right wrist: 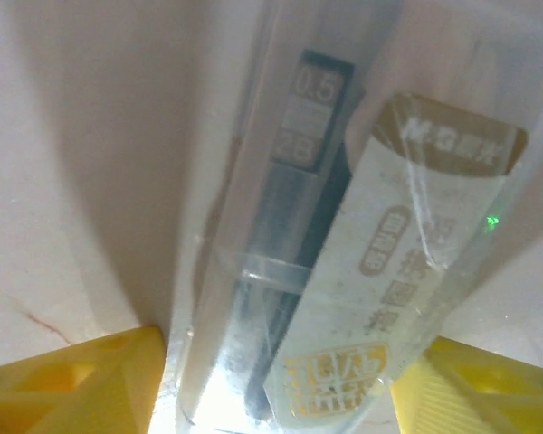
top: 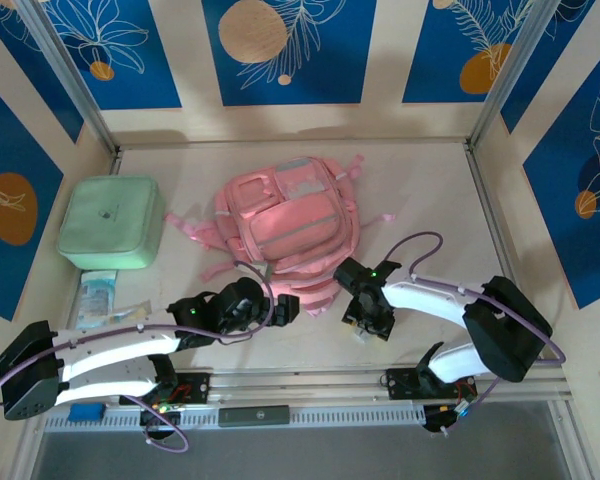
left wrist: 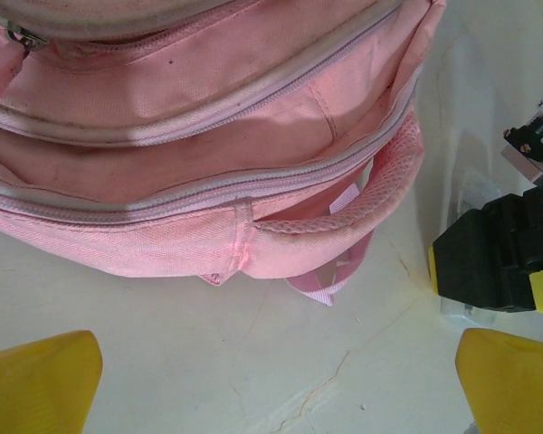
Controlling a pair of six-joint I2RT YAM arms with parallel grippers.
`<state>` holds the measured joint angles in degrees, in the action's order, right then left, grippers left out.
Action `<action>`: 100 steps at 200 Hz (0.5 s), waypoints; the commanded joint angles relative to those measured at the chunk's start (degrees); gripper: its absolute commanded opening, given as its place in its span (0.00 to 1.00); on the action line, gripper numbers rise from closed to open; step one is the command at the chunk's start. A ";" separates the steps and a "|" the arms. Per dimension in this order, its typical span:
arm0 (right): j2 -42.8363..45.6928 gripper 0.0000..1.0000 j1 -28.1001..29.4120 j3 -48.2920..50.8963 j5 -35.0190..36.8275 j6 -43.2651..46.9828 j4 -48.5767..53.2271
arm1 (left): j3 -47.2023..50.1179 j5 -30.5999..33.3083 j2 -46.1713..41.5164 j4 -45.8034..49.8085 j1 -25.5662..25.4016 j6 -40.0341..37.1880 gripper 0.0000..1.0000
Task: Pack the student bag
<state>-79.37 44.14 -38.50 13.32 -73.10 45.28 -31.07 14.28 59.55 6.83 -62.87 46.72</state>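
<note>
The pink backpack (top: 290, 225) lies flat in the middle of the counter (top: 430, 190), with a mint-green case (top: 110, 222) just to its left. The left jaws stand wide and empty just short of the backpack's near edge. The right jaws straddle a clear packet of pencil leads (right wrist: 344, 271) on the counter near the backpack; I cannot tell whether they grip it.

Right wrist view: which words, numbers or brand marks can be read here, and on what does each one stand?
"0.5": on the dark tube inside the clear pack.
"2B": on the same tube, just below, slightly blurred.
"M&G": at the top of the white card, faint.
Chinese characters lower on the card: too blurred to read.
</note>
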 commanded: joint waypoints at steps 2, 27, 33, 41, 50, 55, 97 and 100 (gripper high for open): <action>0.47 0.58 -0.98 3.08 -0.83 0.59 -2.41 | 0.21 1.38 -0.54 0.71 0.03 0.98 0.99; 1.52 0.47 -1.52 3.22 -0.69 1.59 -2.40 | -0.17 1.17 -0.09 0.59 0.02 1.06 0.99; 1.91 0.46 -1.59 3.18 -0.66 1.99 -2.39 | -0.26 1.17 0.03 0.68 0.01 1.04 1.00; 2.29 0.45 -1.75 2.99 -0.90 2.99 -2.63 | -0.35 1.18 0.06 0.66 0.03 0.99 0.99; 2.62 0.44 -1.99 2.59 -0.97 3.94 -2.08 | -0.39 1.23 0.04 0.68 0.03 0.96 0.99; 2.75 0.44 -2.12 2.31 -0.85 4.34 -1.61 | -0.43 1.22 0.07 0.64 0.03 0.86 0.99; 6.48 0.42 -3.01 0.43 0.08 8.11 1.83 | -4.09 2.44 -0.18 3.91 0.86 -6.50 1.00; 6.87 0.42 -3.00 0.28 0.12 8.40 1.99 | -4.61 2.55 -0.12 4.30 1.02 -7.56 1.00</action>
<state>-75.64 41.80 -37.06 12.25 -68.10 44.95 -31.68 15.11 59.57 8.16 -62.70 45.67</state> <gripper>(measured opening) 0.458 0.995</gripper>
